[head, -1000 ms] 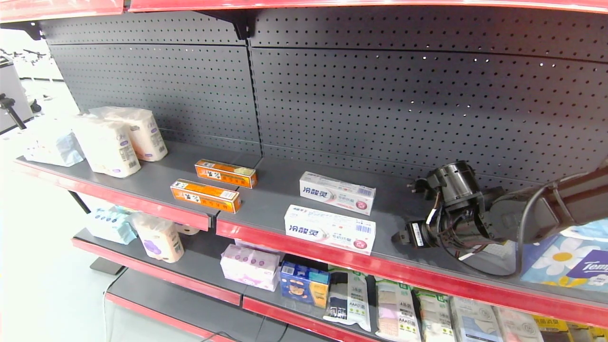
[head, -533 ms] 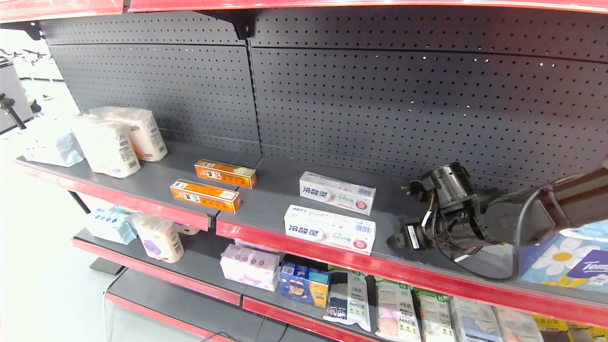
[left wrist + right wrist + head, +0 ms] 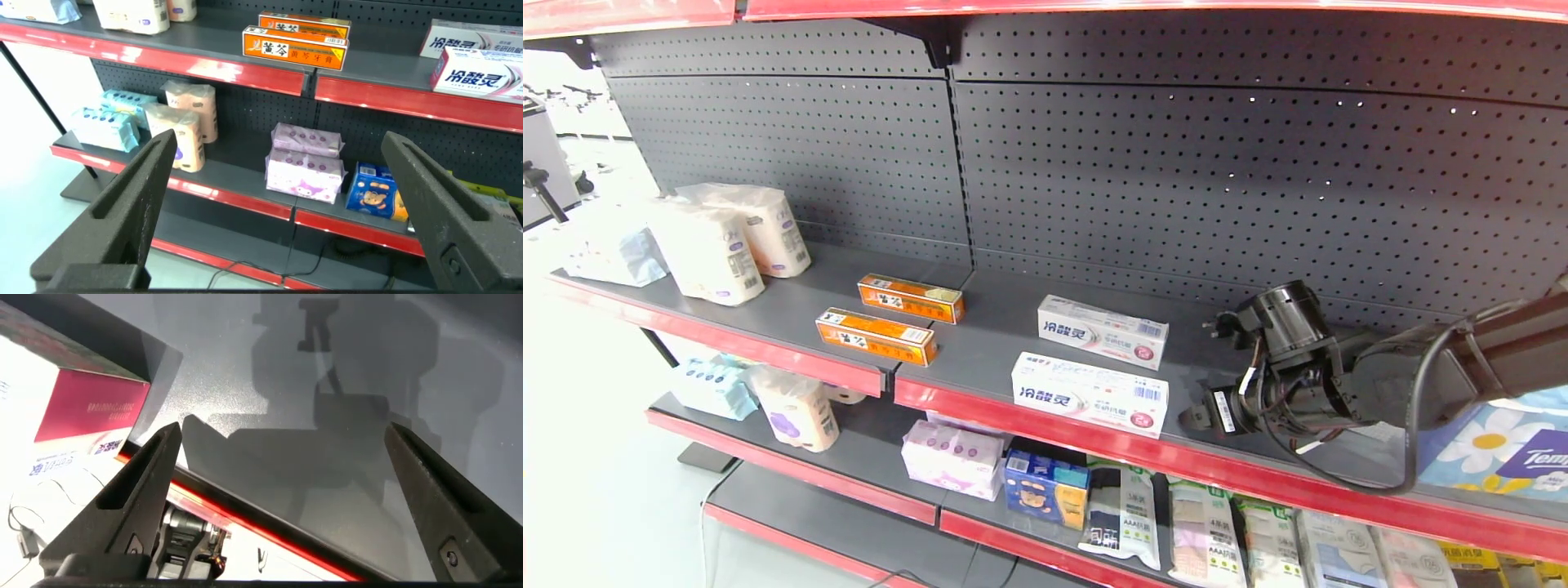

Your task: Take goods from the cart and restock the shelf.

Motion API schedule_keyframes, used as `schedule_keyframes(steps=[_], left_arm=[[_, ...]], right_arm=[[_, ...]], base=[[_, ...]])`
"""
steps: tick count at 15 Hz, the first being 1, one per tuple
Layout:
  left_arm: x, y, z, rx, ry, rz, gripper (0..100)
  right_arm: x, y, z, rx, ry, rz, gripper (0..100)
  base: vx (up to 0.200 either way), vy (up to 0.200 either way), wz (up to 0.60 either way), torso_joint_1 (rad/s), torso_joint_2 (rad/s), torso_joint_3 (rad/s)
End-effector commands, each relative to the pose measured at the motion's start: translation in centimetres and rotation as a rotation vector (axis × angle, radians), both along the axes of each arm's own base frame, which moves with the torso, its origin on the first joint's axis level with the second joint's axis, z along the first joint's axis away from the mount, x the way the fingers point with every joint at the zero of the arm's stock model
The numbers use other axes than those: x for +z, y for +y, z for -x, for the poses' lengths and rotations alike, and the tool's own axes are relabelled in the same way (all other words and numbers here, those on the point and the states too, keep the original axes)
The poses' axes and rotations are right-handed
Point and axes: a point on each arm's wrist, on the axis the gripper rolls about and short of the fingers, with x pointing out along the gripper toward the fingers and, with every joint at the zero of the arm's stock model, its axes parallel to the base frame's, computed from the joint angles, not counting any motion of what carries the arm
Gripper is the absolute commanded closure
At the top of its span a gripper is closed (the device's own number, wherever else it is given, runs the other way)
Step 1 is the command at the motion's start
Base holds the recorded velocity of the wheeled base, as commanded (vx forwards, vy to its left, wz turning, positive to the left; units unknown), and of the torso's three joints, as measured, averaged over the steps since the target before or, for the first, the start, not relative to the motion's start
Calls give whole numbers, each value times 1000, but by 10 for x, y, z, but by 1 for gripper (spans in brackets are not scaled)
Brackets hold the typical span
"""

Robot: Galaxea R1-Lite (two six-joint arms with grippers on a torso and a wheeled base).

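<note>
Grey perforated back panel (image 3: 1176, 163) behind a dark shelf (image 3: 1005, 318) with a red front lip. On it: three soft packs (image 3: 707, 249) at the left end, two white boxes (image 3: 1089, 394) mid-deck, two orange boxes (image 3: 876, 336) left of those. Right gripper (image 3: 283, 431) hangs over the deck just right of the front white box, jaws wide, empty. Left gripper (image 3: 278, 139) faces the lower tiers (image 3: 245, 175), wide, empty.

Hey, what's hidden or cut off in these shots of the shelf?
Head view: flowered tissue pack, partly behind the right arm and cut by the edge.
Left wrist view: blue box, partly behind a finger of the left gripper.
Right wrist view: white and pink box, cut by the edge.
</note>
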Motion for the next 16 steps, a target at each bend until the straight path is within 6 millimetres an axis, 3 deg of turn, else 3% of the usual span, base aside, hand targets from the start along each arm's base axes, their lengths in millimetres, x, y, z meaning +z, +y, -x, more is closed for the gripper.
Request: schedule_keyframes(steps=[1, 16], left_arm=[[0, 0, 0, 1, 1, 0, 0], [0, 0, 0, 1, 1, 0, 0]], right_arm=[[0, 0, 0, 1, -2, 0, 0], [0, 13, 0, 38, -14, -7, 0]], base=[[0, 0, 0, 0, 0, 0], [0, 0, 0, 0, 0, 0]])
